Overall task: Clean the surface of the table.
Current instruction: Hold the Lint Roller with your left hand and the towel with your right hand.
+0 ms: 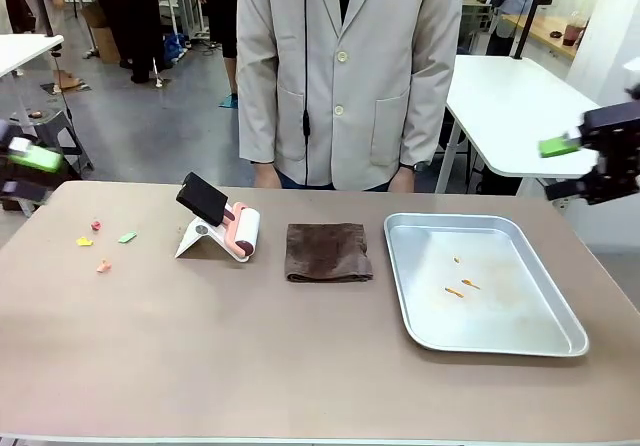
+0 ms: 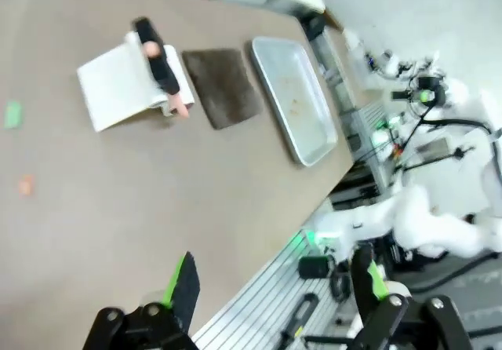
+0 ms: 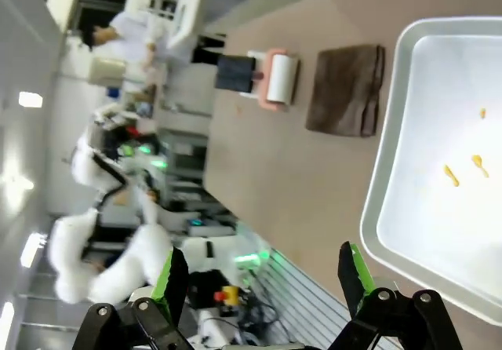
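The brownish table point(image 1: 250, 356) spans the front view. Small coloured scraps point(image 1: 100, 241) lie on its left part. A lint roller point(image 1: 243, 232) with a black handle rests on a white stand left of centre, and a folded dark brown cloth point(image 1: 328, 252) lies at the middle. My left gripper point(image 1: 30, 161) hovers open off the table's left edge, and my right gripper point(image 1: 585, 151) hovers open off the right edge. Neither touches anything. The left wrist view shows the table point(image 2: 141, 201), roller point(image 2: 157, 63), cloth point(image 2: 222, 85) and open left gripper point(image 2: 274, 287). The right wrist view shows the open right gripper point(image 3: 263, 279), roller point(image 3: 278, 78) and cloth point(image 3: 347, 89).
A shiny metal tray point(image 1: 500, 326) holding a few orange crumbs point(image 1: 460, 286) sits on the right of the table, seen too as the tray point(image 2: 310, 130) and the tray point(image 3: 392, 201). A person in a light jacket point(image 1: 340, 66) stands at the far edge. White tables stand behind.
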Motion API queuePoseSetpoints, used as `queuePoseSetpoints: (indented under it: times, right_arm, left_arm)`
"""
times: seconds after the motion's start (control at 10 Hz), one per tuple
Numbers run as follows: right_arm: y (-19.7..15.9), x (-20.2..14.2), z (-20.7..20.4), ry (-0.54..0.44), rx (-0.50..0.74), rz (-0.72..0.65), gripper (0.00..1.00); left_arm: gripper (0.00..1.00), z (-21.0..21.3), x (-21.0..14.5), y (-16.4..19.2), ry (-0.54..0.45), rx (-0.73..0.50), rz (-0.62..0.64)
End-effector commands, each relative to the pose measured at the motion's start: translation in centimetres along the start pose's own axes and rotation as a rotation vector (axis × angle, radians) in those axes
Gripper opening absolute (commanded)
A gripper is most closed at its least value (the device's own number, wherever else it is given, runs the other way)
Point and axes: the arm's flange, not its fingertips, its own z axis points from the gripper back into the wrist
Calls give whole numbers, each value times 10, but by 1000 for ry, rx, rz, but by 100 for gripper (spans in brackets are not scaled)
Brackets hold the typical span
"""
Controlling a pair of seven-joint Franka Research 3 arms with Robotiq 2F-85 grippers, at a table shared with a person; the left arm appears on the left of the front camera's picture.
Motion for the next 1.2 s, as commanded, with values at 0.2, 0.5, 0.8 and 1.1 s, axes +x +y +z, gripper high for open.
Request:
queuePoseSetpoints:
  times: [0.2, 0.5, 0.8, 1.1]
  right_arm:
    - [-80, -30, 38, -136, 140, -165, 100]
    - [-111, -42, 56, -216, 149, -228, 100]
    - [-113, -20, 76, -188, 132, -254, 100]
    - [-113, -20, 76, -188, 132, -254, 100]
  left_arm:
    - [100, 28, -24, 146, -196, -188, 127]
    - [100, 34, -50, 95, -325, -203, 172]
    - [100, 38, -51, 146, -258, -194, 169]
    - [100, 38, -51, 146, -258, -194, 169]
